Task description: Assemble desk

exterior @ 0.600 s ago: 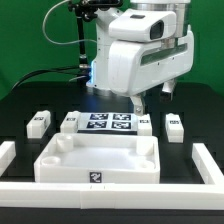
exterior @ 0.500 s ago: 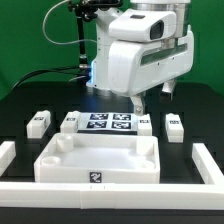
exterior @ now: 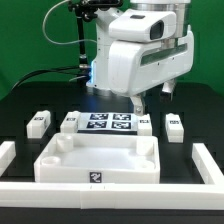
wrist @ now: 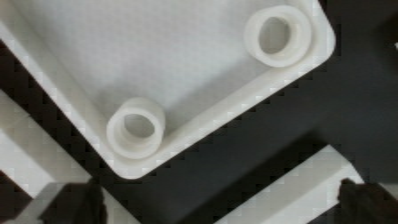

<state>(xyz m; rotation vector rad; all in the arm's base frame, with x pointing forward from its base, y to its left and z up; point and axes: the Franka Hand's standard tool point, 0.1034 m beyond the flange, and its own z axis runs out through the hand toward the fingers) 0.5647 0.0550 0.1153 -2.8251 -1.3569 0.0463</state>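
Note:
The white desk top (exterior: 98, 158), a tray with a raised rim and a tag on its front, lies at the front centre. Four small white tagged legs lie in a row behind it: (exterior: 39, 122), (exterior: 69, 122), (exterior: 145, 123), (exterior: 175, 126). My gripper (exterior: 140, 103) hangs in front of the row, over the gap between the desk top and the rail on the exterior view's right, touching nothing. In the wrist view the desk top (wrist: 178, 60) shows two corners, each with one round socket (wrist: 279, 35) (wrist: 137, 125). My gripper (wrist: 217, 205) is open and empty, with its dark fingertips (wrist: 71, 200) far apart.
The marker board (exterior: 106, 122) lies flat between the two middle legs. Low white rails border the black table at the front (exterior: 110, 190), the exterior view's left (exterior: 5, 155) and right (exterior: 208, 160). The bulky arm body (exterior: 145, 55) stands behind.

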